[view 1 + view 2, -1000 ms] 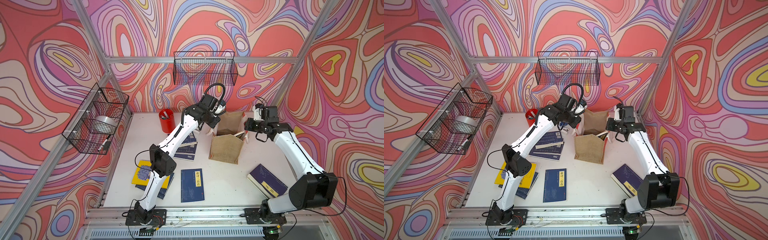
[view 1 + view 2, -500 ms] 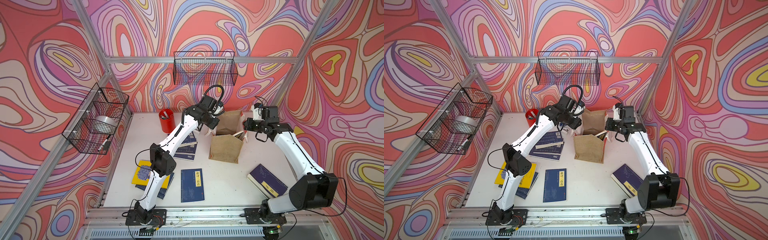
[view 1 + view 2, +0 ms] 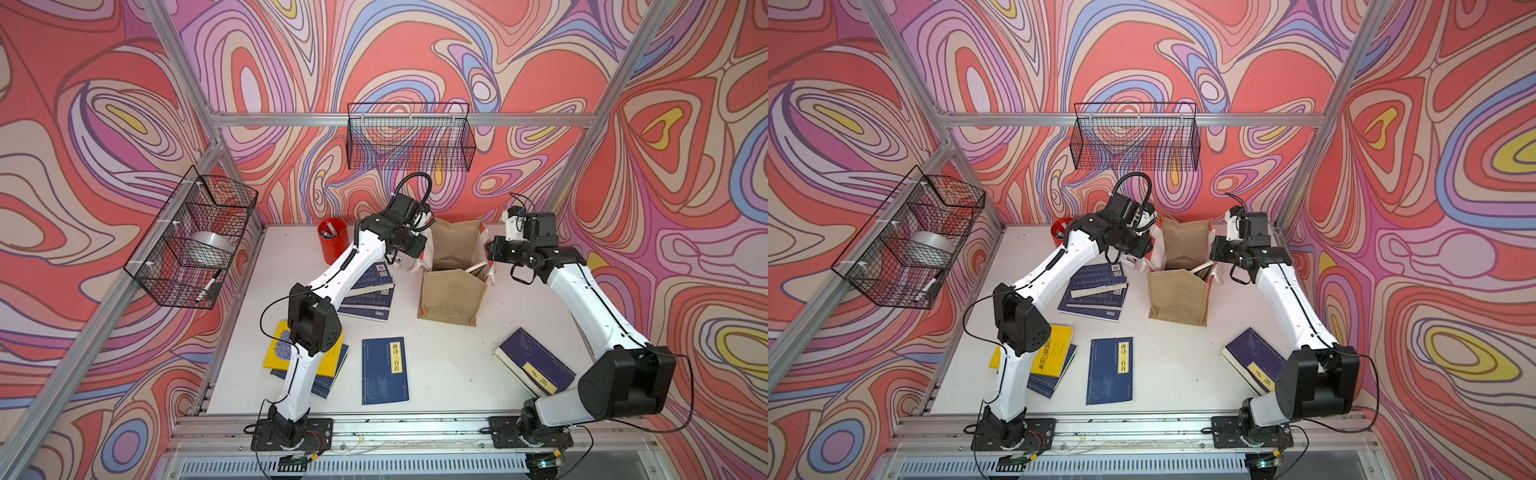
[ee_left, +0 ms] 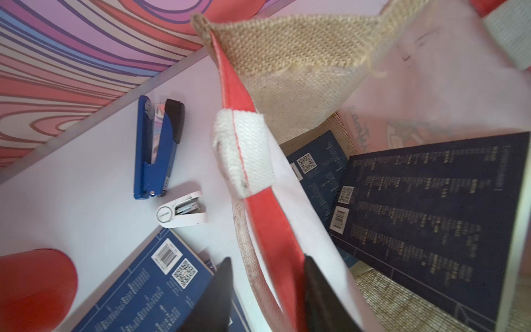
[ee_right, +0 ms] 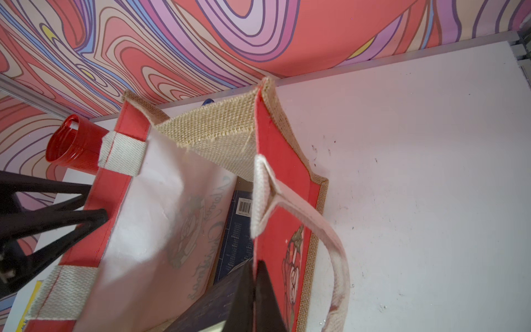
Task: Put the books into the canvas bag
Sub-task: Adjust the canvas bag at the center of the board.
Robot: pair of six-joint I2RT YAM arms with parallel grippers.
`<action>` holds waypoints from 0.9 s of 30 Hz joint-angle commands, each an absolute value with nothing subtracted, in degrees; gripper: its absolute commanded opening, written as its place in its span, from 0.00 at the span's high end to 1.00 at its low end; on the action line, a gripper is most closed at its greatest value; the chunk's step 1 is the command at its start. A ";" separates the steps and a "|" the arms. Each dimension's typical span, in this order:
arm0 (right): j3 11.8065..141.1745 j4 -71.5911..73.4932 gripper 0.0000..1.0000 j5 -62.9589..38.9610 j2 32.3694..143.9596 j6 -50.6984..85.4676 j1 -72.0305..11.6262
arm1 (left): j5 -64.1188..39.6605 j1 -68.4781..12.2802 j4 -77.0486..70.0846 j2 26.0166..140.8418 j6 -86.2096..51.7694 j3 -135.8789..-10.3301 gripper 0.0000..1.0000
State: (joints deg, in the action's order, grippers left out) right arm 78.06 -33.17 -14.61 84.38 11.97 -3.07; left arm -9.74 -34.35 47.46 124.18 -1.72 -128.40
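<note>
The canvas bag point(image 3: 451, 295) stands upright at the back of the table, mouth open. My left gripper point(image 4: 267, 258) is open, its fingers straddling the bag's left wall at the red rim point(image 4: 275, 230), the outer finger point(image 4: 221, 287) apart from the cloth. My right gripper point(image 5: 254, 267) is shut on the bag's right wall rim point(image 5: 283, 178). Two navy books point(image 4: 416, 215) lean inside the bag. On the table lie a navy book point(image 3: 384, 370), another navy book point(image 3: 536, 365), a yellow book point(image 3: 278, 353) on a navy one, and a navy stack point(image 3: 368, 295).
A red pen cup point(image 3: 332, 245) stands left of the bag. A blue stapler point(image 4: 156, 149) and a small white stapler point(image 4: 184, 214) lie by the back wall. Wire baskets point(image 3: 409, 137) point(image 3: 195, 237) hang on the back and left walls.
My left gripper's jaws opened wide and have come partly together again around the bag's left wall. The right arm and the bag have barely moved.
</note>
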 commanded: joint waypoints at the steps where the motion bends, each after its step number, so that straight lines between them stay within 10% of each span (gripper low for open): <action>1: 78.40 -31.16 1.00 -16.16 82.52 11.25 -2.93 | -13.87 -34.36 46.44 123.27 -3.34 -130.09 0.91; 27: 84.60 -40.26 1.00 -7.03 86.41 12.68 -2.98 | -26.08 -31.64 46.82 121.03 -10.19 -132.59 1.00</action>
